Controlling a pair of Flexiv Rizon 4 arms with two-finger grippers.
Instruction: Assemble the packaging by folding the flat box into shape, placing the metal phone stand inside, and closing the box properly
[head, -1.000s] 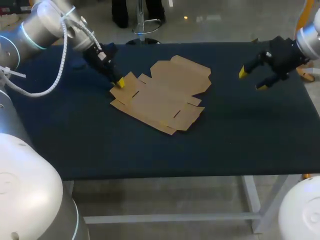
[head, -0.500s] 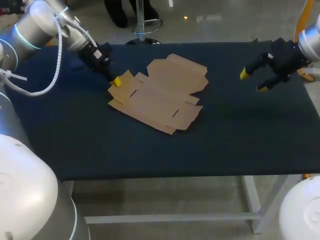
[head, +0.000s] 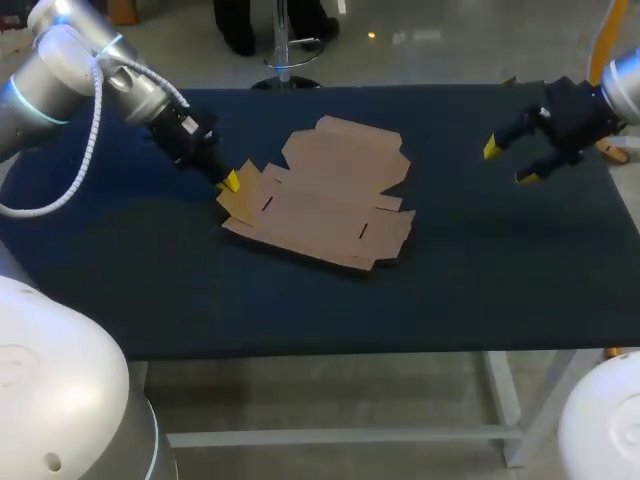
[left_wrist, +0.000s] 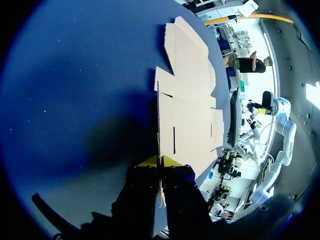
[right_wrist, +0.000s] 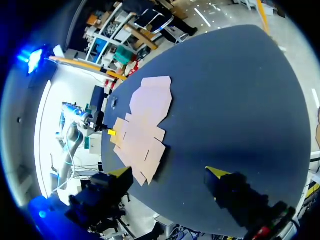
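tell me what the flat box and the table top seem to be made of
The flat box looks like thin brown cardboard, matte, with die-cut slots and flaps. The table top seems covered in dark blue cloth or felt: dull, no glare; I cannot tell which.

Left gripper (head: 231, 181), clamped on the left flap of the flat box (head: 325, 200), pulls a little toward the table's (head: 480, 290) near side, and the box turns with it, its far panel swinging left and its near edge lying squarer to the table front.
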